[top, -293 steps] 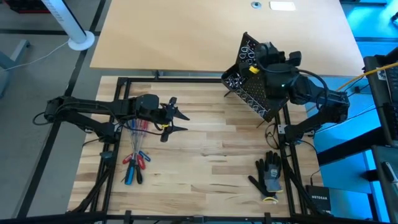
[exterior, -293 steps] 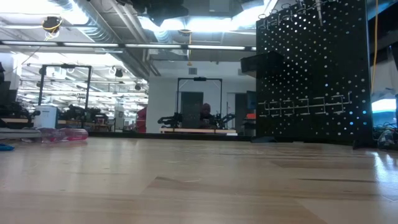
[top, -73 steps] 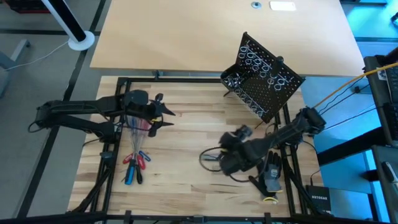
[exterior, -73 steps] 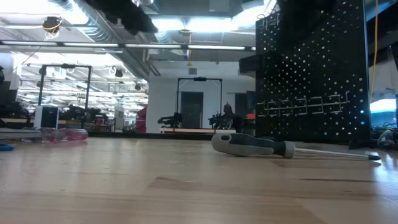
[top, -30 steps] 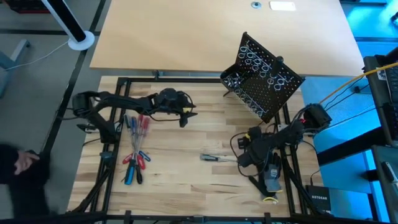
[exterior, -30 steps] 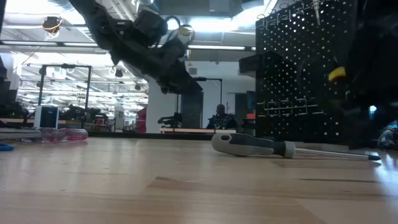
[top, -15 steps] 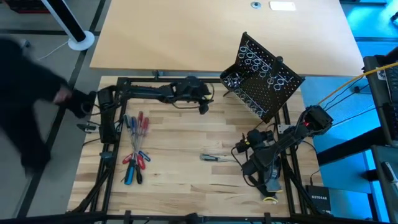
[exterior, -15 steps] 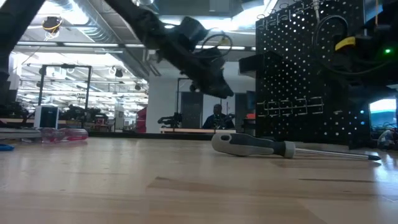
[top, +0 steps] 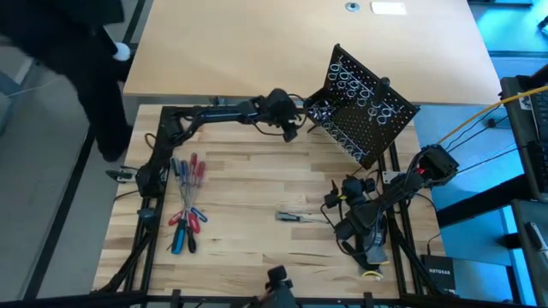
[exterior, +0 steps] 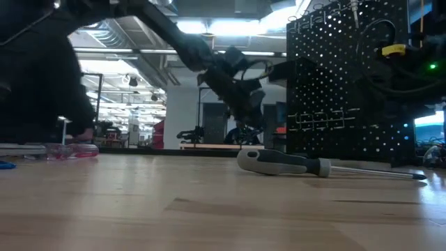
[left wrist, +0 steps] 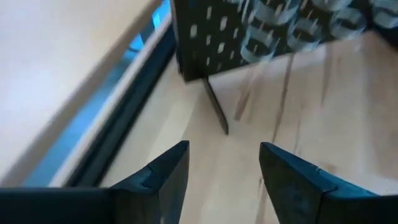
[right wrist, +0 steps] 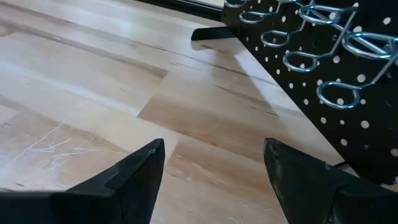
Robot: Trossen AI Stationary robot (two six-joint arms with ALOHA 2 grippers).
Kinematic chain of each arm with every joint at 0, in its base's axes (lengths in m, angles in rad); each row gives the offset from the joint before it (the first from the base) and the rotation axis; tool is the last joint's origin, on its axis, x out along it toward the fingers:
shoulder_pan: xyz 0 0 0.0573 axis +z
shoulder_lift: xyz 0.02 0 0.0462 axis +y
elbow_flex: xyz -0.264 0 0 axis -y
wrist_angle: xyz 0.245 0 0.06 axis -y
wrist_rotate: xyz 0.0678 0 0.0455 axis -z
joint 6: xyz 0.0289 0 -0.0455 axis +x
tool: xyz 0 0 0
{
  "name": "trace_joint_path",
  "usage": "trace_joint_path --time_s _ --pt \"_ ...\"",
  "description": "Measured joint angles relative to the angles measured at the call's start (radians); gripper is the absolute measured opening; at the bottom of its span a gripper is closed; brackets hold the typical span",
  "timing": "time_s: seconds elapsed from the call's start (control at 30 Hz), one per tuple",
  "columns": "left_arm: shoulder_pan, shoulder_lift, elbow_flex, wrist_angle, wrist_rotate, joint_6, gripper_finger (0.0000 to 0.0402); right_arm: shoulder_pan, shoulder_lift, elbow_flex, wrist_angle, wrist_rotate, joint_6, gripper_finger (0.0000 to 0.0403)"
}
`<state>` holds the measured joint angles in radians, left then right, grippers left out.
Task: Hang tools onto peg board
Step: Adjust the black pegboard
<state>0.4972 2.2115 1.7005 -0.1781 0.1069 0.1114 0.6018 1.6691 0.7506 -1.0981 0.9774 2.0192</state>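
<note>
Dark sleeve of a person (top: 94, 77) at about ten o'clock, off the tabletop (top: 248, 248).

Cluster of red- and blue-handled screwdrivers (top: 185, 201) lying loose at nine o'clock on the wood, none picked up, well apart from the board.

Left gripper (top: 289, 130) stretched out toward twelve o'clock, just beside the near corner of the peg board (top: 364, 107); fingers (left wrist: 163, 173) spread, nothing between them, only bare wood and a thin board leg ahead in the wrist view.

Grey-handled screwdriver (top: 295, 217) flat on the tabletop near the centre, slightly toward five o'clock, shaft pointing away to the side in the low view (exterior: 306, 166). Touched by neither arm.

Peg board standing at one to two o'clock, rows of silver wire rings (right wrist: 323, 37) showing; most rings look empty, though one slim tool seems to hang at the board's top edge in the low view — too small to be sure.

Right gripper (top: 342, 201) low at four o'clock, between the grey screwdriver and the board, fingers (right wrist: 134, 171) wide apart and empty.

Work glove (top: 372, 248) at five o'clock, partly under the right arm.

Judged progress: early. At most one tool hung; the grey screwdriver and the whole loose cluster left to lift and thread into rings.
</note>
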Motion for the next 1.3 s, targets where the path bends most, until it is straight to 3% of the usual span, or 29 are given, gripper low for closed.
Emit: trace_joint_path --time_s 0.2,0.37,0.53,0.77,1.0,1.3 --pt "0.023 0.057 0.001 0.010 0.050 -0.006 0.0184 0.000 0.000 0.000 0.012 0.001 0.002 0.0275" --pt "0.023 0.024 0.001 -0.051 0.053 0.014 0.0184 0.000 0.000 0.000 -0.010 -0.022 0.051 0.0275" --pt "0.031 -0.049 0.002 -0.158 0.050 0.067 0.0184 -0.015 0.000 -0.018 -0.090 -0.143 0.190 0.0275" --pt "0.085 -0.066 -0.005 -0.334 0.048 0.077 0.0184 -0.045 0.000 -0.112 0.045 -0.273 0.243 0.0275" --pt "0.123 -0.094 -0.088 -0.337 0.163 0.053 0.0184 -0.135 -0.002 -0.113 0.120 -0.221 0.245 0.0275" --pt "0.123 -0.229 -0.236 -0.214 0.183 0.023 0.0184 -0.285 0.005 -0.115 0.171 -0.255 0.225 0.0275"
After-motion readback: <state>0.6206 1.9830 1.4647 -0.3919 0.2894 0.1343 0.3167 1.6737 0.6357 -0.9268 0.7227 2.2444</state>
